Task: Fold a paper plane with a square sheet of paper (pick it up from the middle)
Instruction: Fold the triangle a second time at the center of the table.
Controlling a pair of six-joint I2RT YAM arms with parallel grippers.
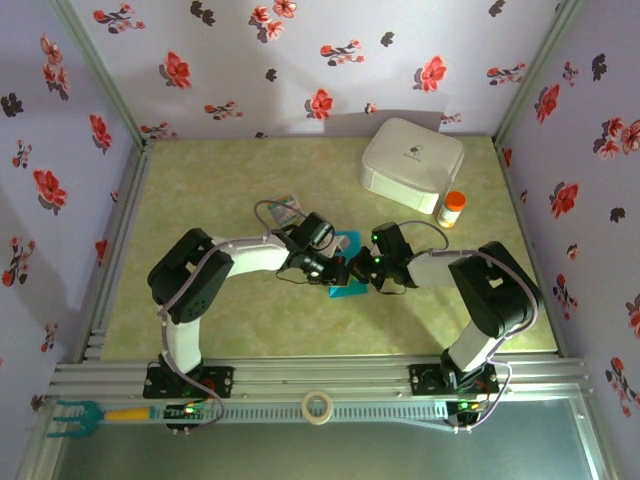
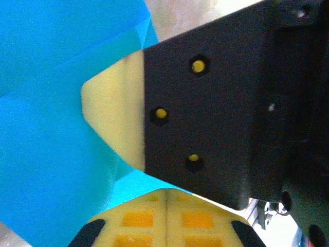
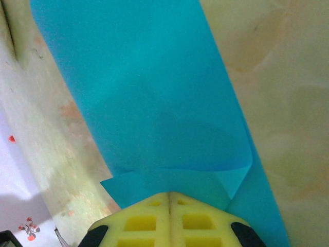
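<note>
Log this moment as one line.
stage: folding | left gripper: shut on blue sheet | right gripper: shut on blue sheet | blue sheet: creased, mid table

My left arm (image 1: 240, 258) and right arm (image 1: 437, 268) wore white shells, black joints, grey cables (image 1: 262, 212) and green lights (image 1: 376, 237); I saw yellow, grid-moulded jaws.

- Two arms reach in from the bottom edge; the left gripper (image 1: 343, 270) and the right gripper (image 1: 366, 275) meet tip to tip at mid-frame.
- The blue paper (image 1: 346, 291) sits at their tips, over the green table (image 1: 200, 200).
- A card (image 1: 283, 212) lies just up and left of centre.
- A white box (image 1: 412, 160) stands at the upper right, with an orange bottle (image 1: 452, 208) just beside its lower right corner.
- A tape roll (image 1: 318, 407) lies at bottom centre.
- A teal-and-yellow tool (image 1: 80, 414) lies at the bottom left.
</note>
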